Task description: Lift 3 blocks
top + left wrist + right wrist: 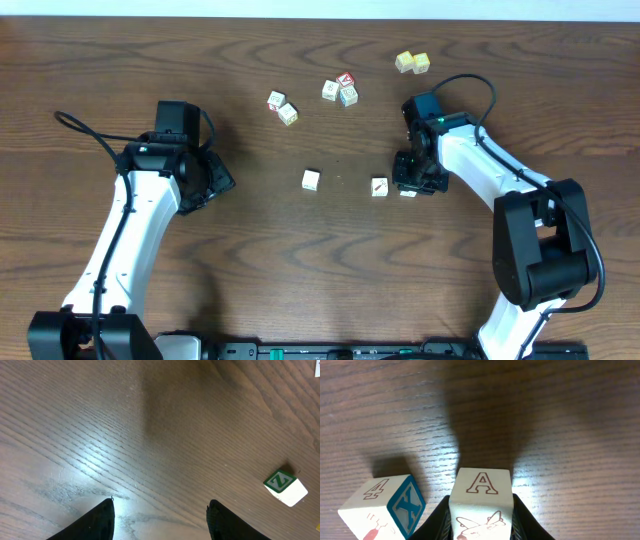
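Wood table (pixel 320 270): dark brown grain, with both arms reaching in from the near edge
Right gripper (pixel 481 503): clenched on the A block (pixel 481 485), with its dark fingers (pixel 436 522) pressed against two opposite sides of the cube
A block: cream cube with a red letter A on one side and a red drawing on the face nearest the wrist camera; from overhead it is almost hidden under the gripper, and I cannot tell whether it is off the wood
X block (pixel 406 505): whitish cube with a blue-edged X face and a 4 on another side, turned corner-on; it lies just beside the A block on the side toward the table's middle, not touching it
White block (pixel 311 180): alone near the table's middle, between the two grippers, apart from the X block
Left gripper (pixel 160 506): released, its fingers spread wide over bare wood, well apart from the white block
Z block (pixel 285 487): white cube with a green-edged Z face, off to the right in the left wrist view, away from the fingers
Far side: a cluster with a red-topped cube (pixel 346 79) and a pale yellow pair (pixel 412 63)
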### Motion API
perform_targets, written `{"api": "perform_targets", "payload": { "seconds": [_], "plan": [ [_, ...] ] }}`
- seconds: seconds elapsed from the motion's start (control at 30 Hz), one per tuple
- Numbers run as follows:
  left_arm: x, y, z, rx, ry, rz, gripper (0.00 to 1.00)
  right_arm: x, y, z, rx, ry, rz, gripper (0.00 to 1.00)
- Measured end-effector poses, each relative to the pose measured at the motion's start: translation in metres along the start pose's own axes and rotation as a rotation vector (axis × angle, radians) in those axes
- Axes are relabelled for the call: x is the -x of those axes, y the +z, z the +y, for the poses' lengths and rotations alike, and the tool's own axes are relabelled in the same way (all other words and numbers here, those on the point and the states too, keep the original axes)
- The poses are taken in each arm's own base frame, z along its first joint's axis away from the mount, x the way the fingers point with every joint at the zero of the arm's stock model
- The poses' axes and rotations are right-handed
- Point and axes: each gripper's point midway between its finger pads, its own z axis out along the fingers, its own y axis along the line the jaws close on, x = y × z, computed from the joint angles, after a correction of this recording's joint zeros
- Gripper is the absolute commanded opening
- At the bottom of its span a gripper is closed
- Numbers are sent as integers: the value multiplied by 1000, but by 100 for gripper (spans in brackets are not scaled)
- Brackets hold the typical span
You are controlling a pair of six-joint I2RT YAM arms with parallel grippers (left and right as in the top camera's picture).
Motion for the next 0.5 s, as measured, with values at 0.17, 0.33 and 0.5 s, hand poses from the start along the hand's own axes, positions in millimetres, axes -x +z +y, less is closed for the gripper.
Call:
{"api": "perform_targets", "payload": {
  "seconds": [0.17, 0.33, 0.5],
  "plan": [
    [0, 0, 0, 0, 0, 0, 60, -1, 0, 1, 7, -50, 4, 17],
    [0, 0, 0, -1, 0, 0, 60, -4, 0, 8, 46, -90, 21, 18],
    [0, 0, 0, -1, 0, 0, 60, -7, -1, 13, 80, -106, 35, 18]
  ]
}}
